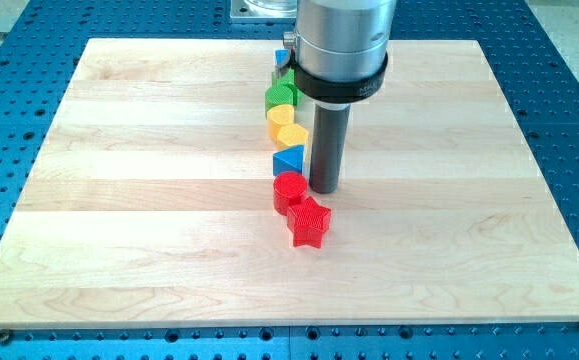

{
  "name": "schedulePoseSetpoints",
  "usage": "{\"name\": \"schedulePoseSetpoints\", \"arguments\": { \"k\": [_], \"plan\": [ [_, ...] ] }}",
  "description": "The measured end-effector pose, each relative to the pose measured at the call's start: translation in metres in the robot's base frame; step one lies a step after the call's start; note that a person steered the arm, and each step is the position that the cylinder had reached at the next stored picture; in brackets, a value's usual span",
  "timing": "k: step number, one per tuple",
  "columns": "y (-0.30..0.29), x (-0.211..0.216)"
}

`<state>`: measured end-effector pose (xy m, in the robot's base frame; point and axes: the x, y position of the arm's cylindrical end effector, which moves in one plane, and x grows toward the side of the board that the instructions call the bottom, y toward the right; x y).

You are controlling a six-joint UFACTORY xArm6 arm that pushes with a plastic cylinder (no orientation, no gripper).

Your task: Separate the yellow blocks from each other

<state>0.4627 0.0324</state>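
Your two yellow blocks sit touching mid-chain: upper yellow block [279, 115], lower yellow block [291, 134], shapes unclear. Above them, a green block [282, 95]; another green block [285, 77] and a blue block [282, 57] are mostly hidden behind the arm housing [341, 45]. Below: blue triangular block [289, 159], red round block [290, 190], red star block [309, 222]. My tip [324, 189] is moving just right of the red round block. No fingers here, only a rod.
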Motion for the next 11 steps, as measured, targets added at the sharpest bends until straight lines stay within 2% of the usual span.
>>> {"name": "schedulePoseSetpoints", "arguments": {
  "k": [1,2,3,4,5,6,7,9,10,11],
  "plan": [
    [-0.074,-0.006],
    [-0.072,-0.003],
    [0.009,-0.008],
    [0.015,-0.061],
    [-0.060,-0.065],
    [-0.091,-0.072],
    [-0.065,-0.083],
    [-0.055,-0.126],
    [-0.101,-0.158],
    [-0.098,-0.165]
  ]
}}
